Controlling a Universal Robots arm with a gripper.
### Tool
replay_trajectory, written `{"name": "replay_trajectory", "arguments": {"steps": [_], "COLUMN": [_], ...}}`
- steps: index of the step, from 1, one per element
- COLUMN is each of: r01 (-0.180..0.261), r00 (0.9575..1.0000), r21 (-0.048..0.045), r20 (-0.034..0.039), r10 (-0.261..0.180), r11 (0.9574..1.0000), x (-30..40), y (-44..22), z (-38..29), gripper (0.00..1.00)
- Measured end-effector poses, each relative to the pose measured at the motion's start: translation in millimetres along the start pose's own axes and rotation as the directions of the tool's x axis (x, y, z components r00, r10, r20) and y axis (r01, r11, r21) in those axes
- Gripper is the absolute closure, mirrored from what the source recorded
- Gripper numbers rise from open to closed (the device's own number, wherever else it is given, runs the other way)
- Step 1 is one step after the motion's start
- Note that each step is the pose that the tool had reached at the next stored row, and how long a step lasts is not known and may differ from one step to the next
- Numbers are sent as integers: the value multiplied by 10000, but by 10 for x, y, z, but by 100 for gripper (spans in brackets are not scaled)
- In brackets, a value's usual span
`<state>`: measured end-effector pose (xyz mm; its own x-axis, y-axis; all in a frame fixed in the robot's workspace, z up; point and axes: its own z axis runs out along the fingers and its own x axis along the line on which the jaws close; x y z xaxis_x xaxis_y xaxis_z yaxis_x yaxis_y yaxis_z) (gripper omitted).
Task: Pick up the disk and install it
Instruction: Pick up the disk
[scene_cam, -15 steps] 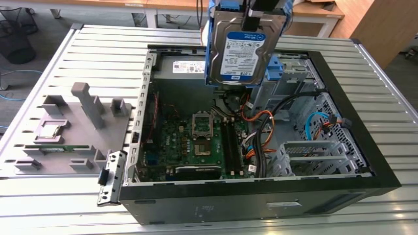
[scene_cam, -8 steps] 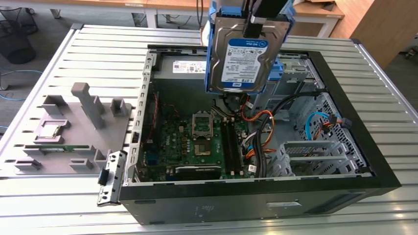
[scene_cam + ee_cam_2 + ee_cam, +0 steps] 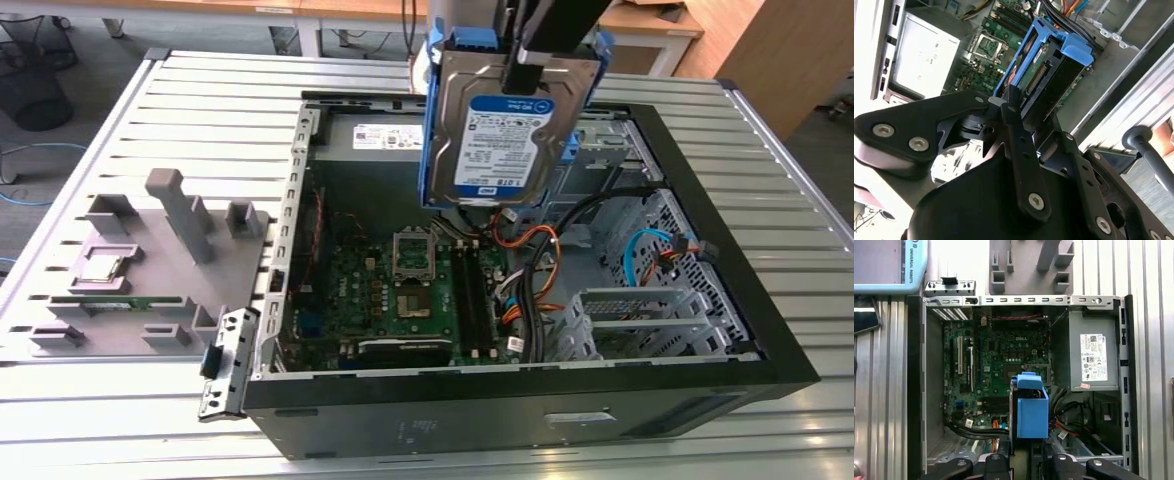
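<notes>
The disk point(image 3: 505, 130), a silver hard drive with a white-and-blue label and a blue bracket along its edges, hangs upright above the open computer case point(image 3: 787, 360). My gripper point(image 3: 531, 55) is shut on its upper end, with one black finger lying over the labelled face. In the second wrist view the gripper point(image 3: 1030, 107) clamps the disk point(image 3: 1054, 65) edge-on over the motherboard. In the first wrist view the disk's blue bracket point(image 3: 1031, 407) sits just beyond the gripper point(image 3: 1026, 456), above the case's cables.
Inside the case lie the motherboard point(image 3: 400, 290), a grey power supply point(image 3: 374, 135), orange and blue cables point(image 3: 654, 245) and a metal drive cage point(image 3: 641, 310). A grey fixture tray point(image 3: 174, 200) holding a small processor chip point(image 3: 107, 265) stands at the exterior view's left on the slatted table.
</notes>
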<state>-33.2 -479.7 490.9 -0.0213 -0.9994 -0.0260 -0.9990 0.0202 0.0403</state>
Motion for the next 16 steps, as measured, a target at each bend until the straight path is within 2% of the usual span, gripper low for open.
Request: {"name": "replay_trajectory", "arguments": {"steps": [3,8,16], "r01": [-3,-6,-15], "r00": [10000,9999,9999], "r21": [2,3,2], "r20": [-65,-115,-129], "r10": [3,6,15], "r11": [10000,10000,10000], "x": [42,49,46], "y": [0,-20,-232], "z": [-1,-2,-10], "gripper": [65,65,65]}}
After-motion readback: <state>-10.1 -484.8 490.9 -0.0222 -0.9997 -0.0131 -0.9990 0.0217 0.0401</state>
